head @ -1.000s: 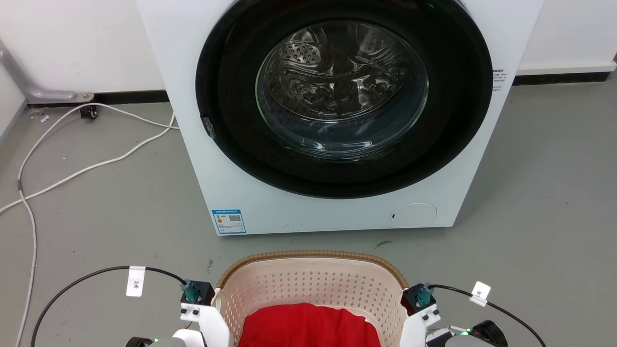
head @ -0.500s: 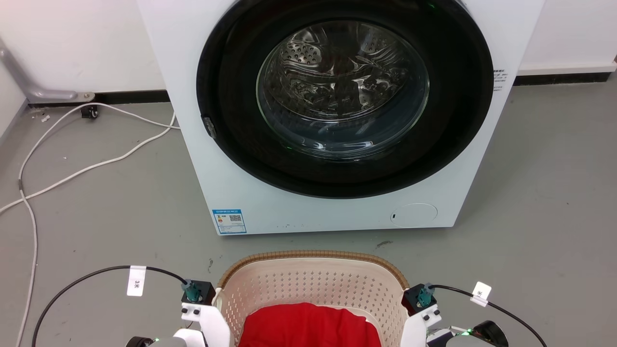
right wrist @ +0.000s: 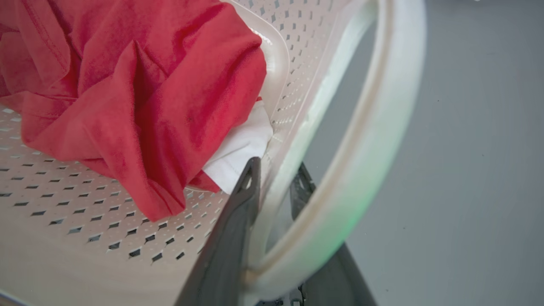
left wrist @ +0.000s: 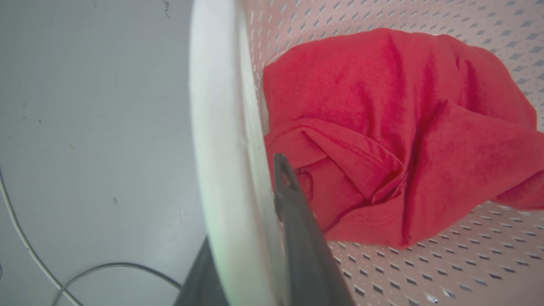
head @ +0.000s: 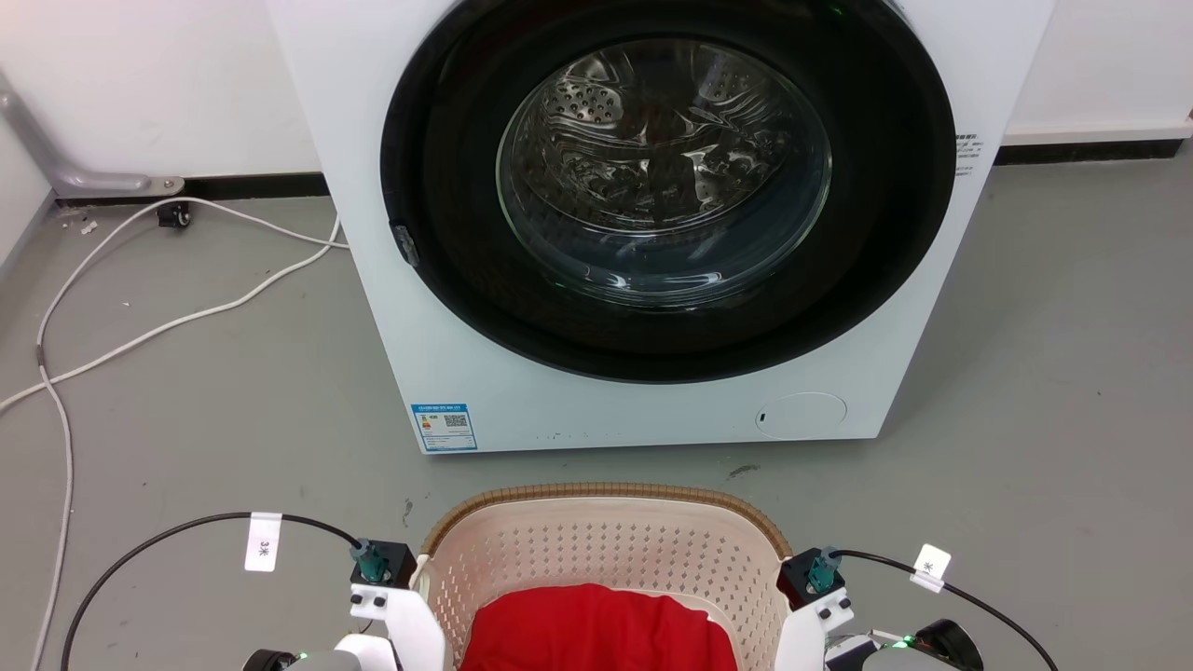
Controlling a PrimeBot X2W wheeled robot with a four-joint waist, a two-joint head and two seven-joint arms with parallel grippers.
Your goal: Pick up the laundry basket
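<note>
Bottom middle of the head view: cream-white plastic laundry basket [head: 601,491] full of little holes, with a brown woven rim, just below the big white washing machine [head: 606,415]. Crumpled red cloth [head: 596,629] inside. Left arm [head: 403,620] at the lower left, right arm [head: 807,626] at the lower right, one tight against each side. Left gripper [left wrist: 248,191] squeezed onto the white handle [left wrist: 219,127], one finger inside the basket, one outside. Right gripper [right wrist: 278,170] pinched on the basket wall the same way.
</note>
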